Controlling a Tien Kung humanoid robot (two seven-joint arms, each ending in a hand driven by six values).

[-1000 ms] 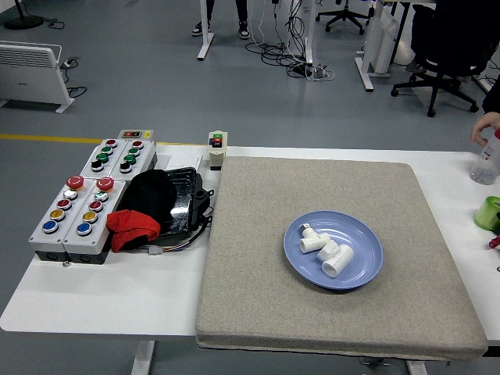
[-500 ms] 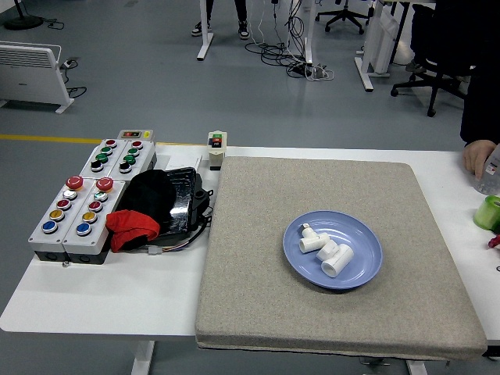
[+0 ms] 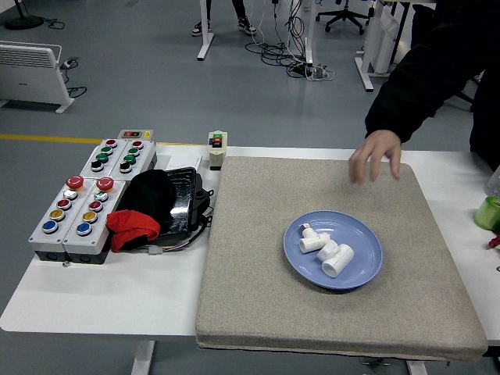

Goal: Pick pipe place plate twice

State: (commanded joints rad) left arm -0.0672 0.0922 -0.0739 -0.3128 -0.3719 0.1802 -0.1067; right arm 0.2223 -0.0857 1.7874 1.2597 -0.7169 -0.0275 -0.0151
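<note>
Neither of my hands showed over the tabletop (image 3: 117,297), so I could not tell whether their fingers were apart or together; the only hand in view was a person's.

Farthest to that hand's left sat the grey push-button boxes (image 3: 86,195). Nearer to it came a black tray (image 3: 176,199) with a red cloth (image 3: 133,228) against its near side, then a small switch box (image 3: 217,148) at the corner of the grey mat (image 3: 258,258). On the mat, just below the person's hand and slightly to its left, lay the blue plate (image 3: 367,269), and both white pipe fittings (image 3: 337,260) rested inside it, touching each other. Beyond the hand to the right, a green roll (image 3: 488,212) stood near the tabletop's edge.

What had changed was the person's hand (image 3: 375,156). A second earlier it had been off at the far right edge by a bottle. Now it had swung in on a dark sleeve and hung over the mat's far side, fingers spread downward, holding nothing and apart from the plate.

With both pipes in the plate, I judged my two placements done. The reach looked like the person coming to clear or reset the pieces, so I judged it best to keep my arms back.
</note>
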